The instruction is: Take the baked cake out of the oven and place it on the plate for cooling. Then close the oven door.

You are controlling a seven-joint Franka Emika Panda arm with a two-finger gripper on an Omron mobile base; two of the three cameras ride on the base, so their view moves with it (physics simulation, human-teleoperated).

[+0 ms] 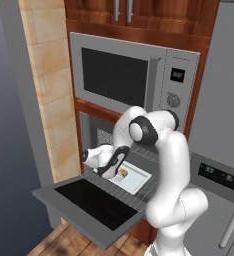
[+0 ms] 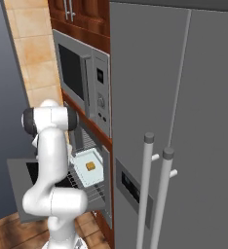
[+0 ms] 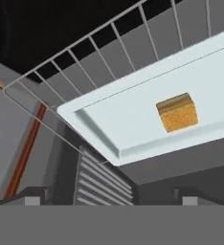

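The cake (image 3: 177, 112), a small golden-brown block, lies on a pale tray (image 3: 128, 122), toward the tray's 3 o'clock side in the hand view. The tray rests on the wire rack (image 3: 104, 43), which is pulled out of the oven (image 1: 91, 130) and over the oven door (image 1: 89, 202). The door hangs fully down, its black glass window facing up.

In the left base view the gripper (image 1: 118, 172) hovers just above the rack, at about 9 o'clock from the tray, with the cake just beside its tips. Its two dark fingers (image 1: 114, 167) point down and stand wide apart, holding nothing. In the hand view the fingertips (image 3: 32, 196) show at 6 o'clock, well apart, with the tray's near corner between and above them.

The microwave (image 1: 134, 80) sits at 12 o'clock above the oven, under wooden cabinets (image 1: 139, 15). A grey refrigerator (image 2: 174, 121) with two bar handles stands at 3 o'clock in the right base view, where the cake (image 2: 90, 166) and tray (image 2: 89, 170) show beside the white arm (image 2: 50, 165).
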